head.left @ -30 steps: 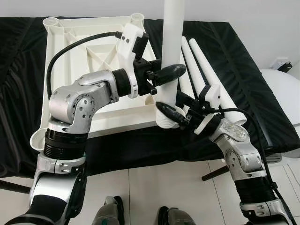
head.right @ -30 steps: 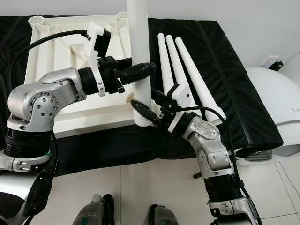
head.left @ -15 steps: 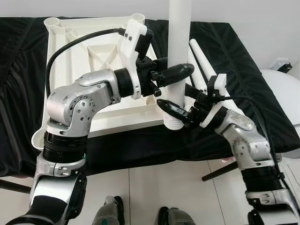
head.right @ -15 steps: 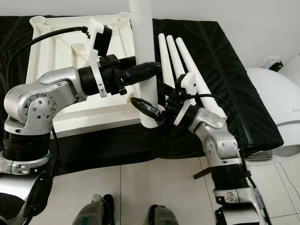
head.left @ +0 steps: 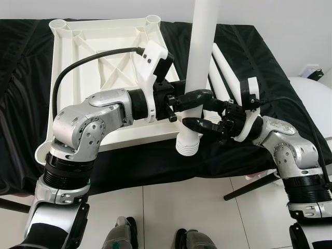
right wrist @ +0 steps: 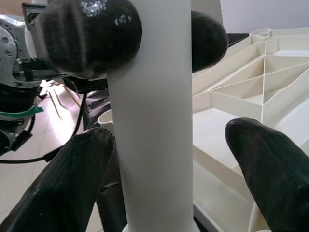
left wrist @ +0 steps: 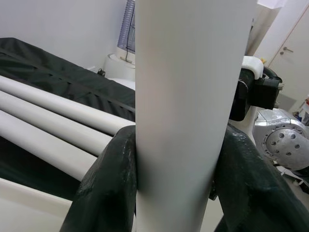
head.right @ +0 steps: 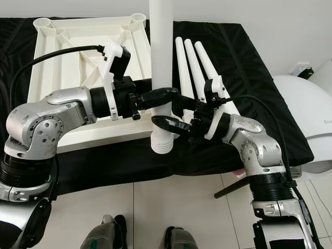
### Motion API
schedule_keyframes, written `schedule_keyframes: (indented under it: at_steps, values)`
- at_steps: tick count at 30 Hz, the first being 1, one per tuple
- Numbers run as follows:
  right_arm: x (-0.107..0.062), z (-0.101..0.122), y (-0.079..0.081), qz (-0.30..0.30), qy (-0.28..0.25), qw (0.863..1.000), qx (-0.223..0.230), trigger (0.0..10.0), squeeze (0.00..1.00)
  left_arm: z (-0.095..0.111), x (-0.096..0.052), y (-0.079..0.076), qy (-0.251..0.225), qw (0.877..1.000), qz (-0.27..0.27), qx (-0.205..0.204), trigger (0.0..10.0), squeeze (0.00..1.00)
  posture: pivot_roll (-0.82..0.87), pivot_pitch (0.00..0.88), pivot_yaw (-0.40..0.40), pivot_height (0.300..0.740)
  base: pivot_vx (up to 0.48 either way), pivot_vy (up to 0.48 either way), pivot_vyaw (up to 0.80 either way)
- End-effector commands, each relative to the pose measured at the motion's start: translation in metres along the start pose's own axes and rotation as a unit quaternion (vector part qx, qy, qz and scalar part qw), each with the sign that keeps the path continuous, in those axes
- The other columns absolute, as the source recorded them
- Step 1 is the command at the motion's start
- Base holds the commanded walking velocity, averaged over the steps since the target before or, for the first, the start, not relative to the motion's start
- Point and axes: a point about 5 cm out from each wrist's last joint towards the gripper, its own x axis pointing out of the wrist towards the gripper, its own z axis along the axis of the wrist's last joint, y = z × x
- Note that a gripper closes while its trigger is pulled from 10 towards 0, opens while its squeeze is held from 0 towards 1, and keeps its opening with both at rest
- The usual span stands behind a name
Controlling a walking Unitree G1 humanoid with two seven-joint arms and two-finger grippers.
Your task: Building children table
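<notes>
My left gripper is shut on a white table leg and holds it upright; its fingers press both sides of the tube. The leg's threaded end hangs just past the front edge of the upturned white tabletop. Just below the left one, my right gripper straddles the leg and is open, with one finger well off the tube. Three more white legs lie side by side on the black cloth. The tabletop's near left corner is partly hidden behind my left arm.
A black cloth covers the work surface. Corner sockets stand at the tabletop's far edge. A white rounded appliance sits at the right, with a dark rod below the cloth edge. My feet stand on pale tiles.
The upright leg has shifted right and toward me, off the tabletop's near corner. My right arm has swung out to the right, its fingers staying around the lower leg.
</notes>
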Motion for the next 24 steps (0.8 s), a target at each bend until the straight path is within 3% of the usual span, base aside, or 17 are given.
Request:
schedule_keyframes:
  at_steps: [1, 19, 20, 21, 22, 24]
  values:
    - [-0.002, 0.001, 0.001, 0.011, 0.005, 1.0, 0.005, 10.0, 0.0, 0.002, 0.001, -0.008, 0.0, 0.999, -0.035, 0.014, 10.0, 0.0, 0.0, 0.181, -0.041, 0.74, 0.0, 0.0, 0.0]
    - [-0.001, -0.007, 0.008, 0.054, 0.03, 0.997, 0.051, 10.0, 0.0, 0.013, 0.006, -0.017, -0.015, 0.998, -0.055, 0.028, 10.0, 0.0, 0.0, 0.191, -0.037, 0.74, 0.0, 0.0, 0.0]
    - [-0.001, -0.007, 0.008, 0.056, 0.031, 0.996, 0.055, 9.8, 0.0, 0.013, 0.006, -0.018, -0.015, 0.998, -0.057, 0.028, 10.0, 0.0, 0.0, 0.192, -0.037, 0.74, 0.0, 0.0, 0.0]
    - [-0.001, -0.007, 0.008, 0.056, 0.033, 0.996, 0.057, 6.9, 0.0, 0.013, 0.006, -0.018, -0.015, 0.998, -0.058, 0.028, 10.0, 0.0, 0.0, 0.192, -0.038, 0.74, 0.0, 0.0, 0.0]
    - [-0.001, -0.007, 0.008, 0.056, 0.033, 0.996, 0.057, 6.9, 0.0, 0.013, 0.006, -0.018, -0.015, 0.998, -0.058, 0.028, 10.0, 0.0, 0.0, 0.192, -0.038, 0.74, 0.0, 0.0, 0.0]
    - [0.0, -0.005, 0.005, 0.052, 0.031, 0.997, 0.052, 5.6, 0.0, 0.012, 0.007, -0.02, -0.015, 0.998, -0.062, 0.028, 10.0, 0.0, 0.0, 0.192, -0.038, 0.74, 0.0, 0.0, 0.0]
